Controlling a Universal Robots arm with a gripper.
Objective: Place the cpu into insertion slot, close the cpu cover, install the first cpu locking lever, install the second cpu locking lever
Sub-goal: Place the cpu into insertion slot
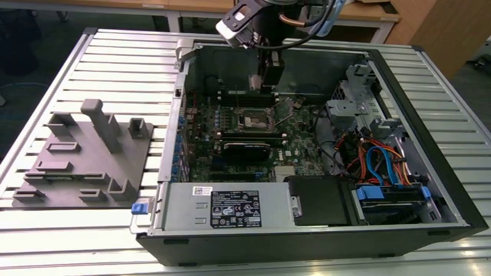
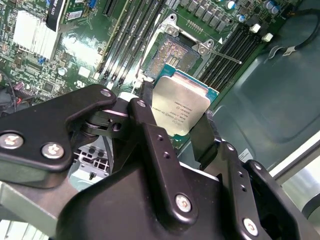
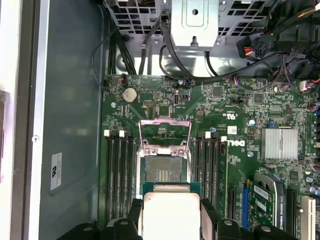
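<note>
Aluminium, ribbed in long slats, makes up the tabletop [image 1: 115, 63]; it carries an open black computer case [image 1: 452, 190] lying on its side and, on the exterior view's left, a grey moulded fixture block [image 1: 84, 155] with upright posts. Beyond the far edge of the tabletop are wooden desks [image 1: 368, 14] and a dark floor. Inside the case lies a green motherboard [image 1: 230, 123]. A silver power supply [image 1: 222, 207] sits along the near wall, and a tangle of orange and blue cables [image 1: 376, 158] is on the exterior view's right. The arm comes down from the far side, and its claw [image 1: 265, 86] hangs inside the case over the far part of the board. In the second wrist view the claw [image 2: 177, 117] is closed on the cpu [image 2: 182, 107], one black finger [image 2: 145, 115] on each of two opposite edges, the silver-grey lid facing the camera. The first wrist view shows the claw [image 3: 171, 220] gripping the cpu [image 3: 171, 215] the same way, right beside the insertion slot [image 3: 163, 170] and not seated in it. The slot's dark centre is bare. The cpu cover [image 3: 164, 149] is swung up and open on the slot's far side, and black memory slots [image 3: 117, 170] flank the socket on both sides. A finned heat sink [image 3: 279, 144] and a coin cell [image 3: 130, 94] sit elsewhere on the board.
</note>
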